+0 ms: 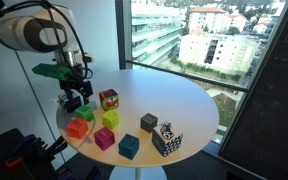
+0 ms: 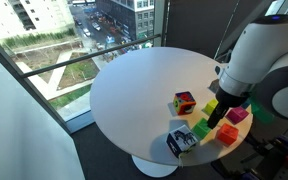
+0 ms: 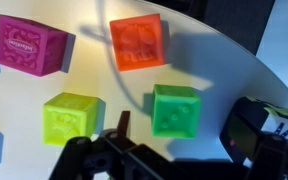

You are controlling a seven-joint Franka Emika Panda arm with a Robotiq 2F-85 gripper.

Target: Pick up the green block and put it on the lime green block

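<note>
Black jaws of the gripper [image 3: 182,138] are spread and empty. The green block [image 3: 176,110] sits on the table [image 3: 94,85] between them, right of the lime green block [image 3: 72,117] in the wrist view. Probably light and stiff, with matte embossed faces, so pinch two opposite flat sides. Orange block [image 3: 136,42] and magenta block [image 3: 29,47] lie farther off.
</note>
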